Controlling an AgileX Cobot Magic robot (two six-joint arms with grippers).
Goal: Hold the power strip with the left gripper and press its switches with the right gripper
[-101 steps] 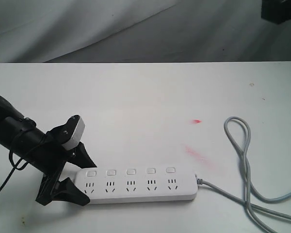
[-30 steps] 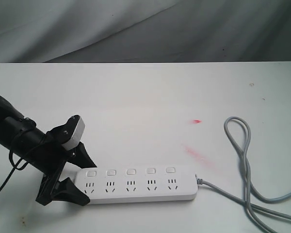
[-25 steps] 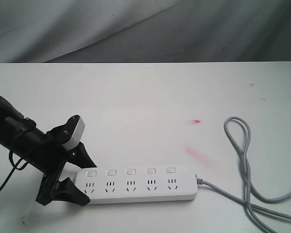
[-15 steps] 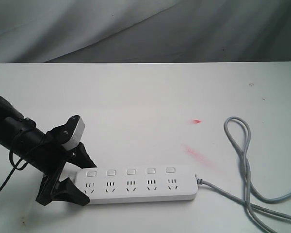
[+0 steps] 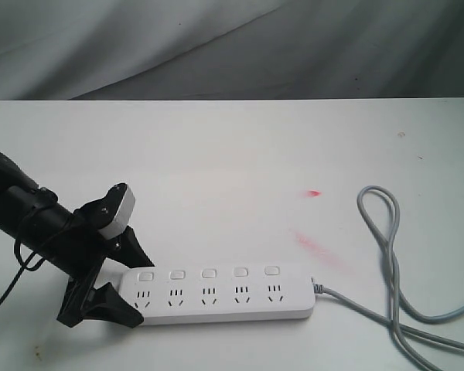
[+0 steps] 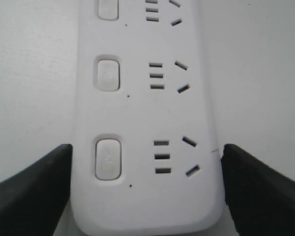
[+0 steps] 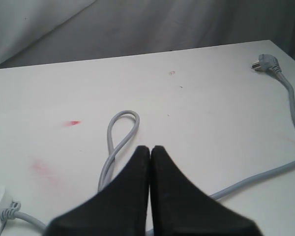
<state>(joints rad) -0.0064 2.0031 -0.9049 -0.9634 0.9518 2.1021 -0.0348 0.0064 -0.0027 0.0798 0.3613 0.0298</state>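
The white power strip [image 5: 216,294] lies flat near the table's front edge, with its row of switches [image 5: 209,273] along the far side. My left gripper [image 5: 141,292] comes in from the left, and its black fingers [image 6: 34,187] press against both long sides of the strip's rounded left end [image 6: 142,123], shut on it. The nearest switch [image 6: 108,158] sits between the fingers. My right gripper [image 7: 150,148] is shut and empty. It hovers over the looped grey cord [image 7: 119,140], away from the switches, and is out of the exterior view.
The grey cord [image 5: 387,232] leaves the strip's right end, loops back and runs off to the right; its plug [image 7: 265,62] lies near the far table edge. Red smudges [image 5: 315,193] mark the white tabletop [image 5: 232,154]. A grey cloth hangs behind.
Over the last few seconds my right gripper has moved down and sideways. A dark shape at the exterior view's top right corner, seen a few seconds ago, has gone from view.
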